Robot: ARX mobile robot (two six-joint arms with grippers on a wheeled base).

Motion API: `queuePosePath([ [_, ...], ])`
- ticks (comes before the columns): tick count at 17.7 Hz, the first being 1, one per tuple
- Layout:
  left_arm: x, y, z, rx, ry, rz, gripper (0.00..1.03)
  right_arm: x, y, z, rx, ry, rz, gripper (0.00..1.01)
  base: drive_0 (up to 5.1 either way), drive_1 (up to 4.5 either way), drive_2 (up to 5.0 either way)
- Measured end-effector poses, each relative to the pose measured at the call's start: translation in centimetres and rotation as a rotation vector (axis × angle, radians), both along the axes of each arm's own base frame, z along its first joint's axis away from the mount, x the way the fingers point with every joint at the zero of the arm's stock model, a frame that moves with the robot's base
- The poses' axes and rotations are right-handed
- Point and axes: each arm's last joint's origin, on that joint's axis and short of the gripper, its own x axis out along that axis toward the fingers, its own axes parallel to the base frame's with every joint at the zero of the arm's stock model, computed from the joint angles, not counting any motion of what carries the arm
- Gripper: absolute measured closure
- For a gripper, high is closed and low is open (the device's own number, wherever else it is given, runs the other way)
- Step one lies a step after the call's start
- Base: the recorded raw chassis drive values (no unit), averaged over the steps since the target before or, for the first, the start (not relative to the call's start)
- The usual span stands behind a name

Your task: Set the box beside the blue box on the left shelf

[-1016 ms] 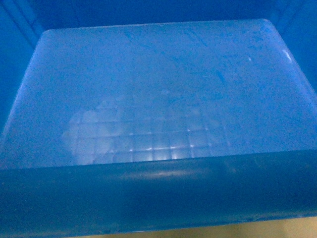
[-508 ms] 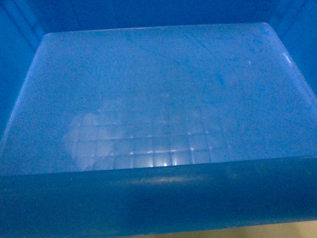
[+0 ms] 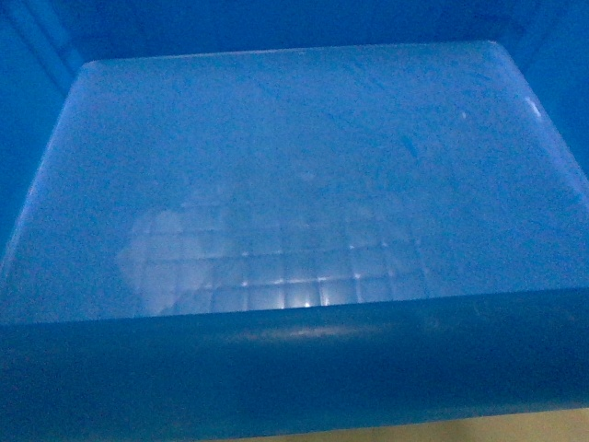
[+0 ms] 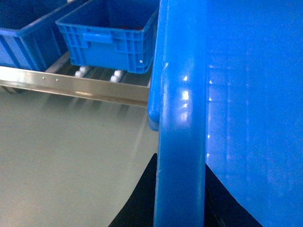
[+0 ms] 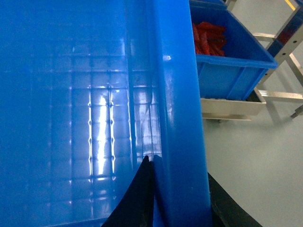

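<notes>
**Blue crate held by both side rims, in front of the roller rack**

The box [image 3: 294, 184] fills the head view, its open top facing the camera. The floor is wider across the view than it is deep, so the long axis runs left to right, with the short walls at the sides. It is bright-blue plastic with a smooth, glossy floor bearing a faint grid imprint, and a thick rolled rim crosses the bottom of the view.

In the left wrist view the box's rim [image 4: 182, 118] runs up the middle, and the left gripper [image 4: 180, 198] straddles it: dark fingers [image 4: 137, 203] show on either side of the rim, clenched on it. Only this view shows the left shelf [image 4: 94, 87], a grey metal rail with small white rollers [image 4: 116, 75] behind it, standing beyond the box above a pale floor [image 4: 61, 161]. Two more blue crates sit on the rollers, one [image 4: 111, 33] ribbed with a handle slot, the other [image 4: 26, 28] to its left.

In the right wrist view the right gripper [image 5: 180, 198] clasps the opposite rim likewise, one dark finger [image 5: 139, 194] inside the wall. Only here, a further blue bin [image 5: 232, 52] holding red items [image 5: 208, 35] appears, beside a metal frame [image 5: 279, 42].
</notes>
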Motion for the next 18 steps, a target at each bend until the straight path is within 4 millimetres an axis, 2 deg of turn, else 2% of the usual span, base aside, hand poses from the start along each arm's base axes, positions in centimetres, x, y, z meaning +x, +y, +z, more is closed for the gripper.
queuePosePath([
  [18, 0.00, -0.01, -0.08, -0.002, 0.003, -0.001, 0.92, 0.00, 0.00, -0.05, -0.001, 0.002, 0.000, 0.85, 0.0, 0.00, 0.0],
])
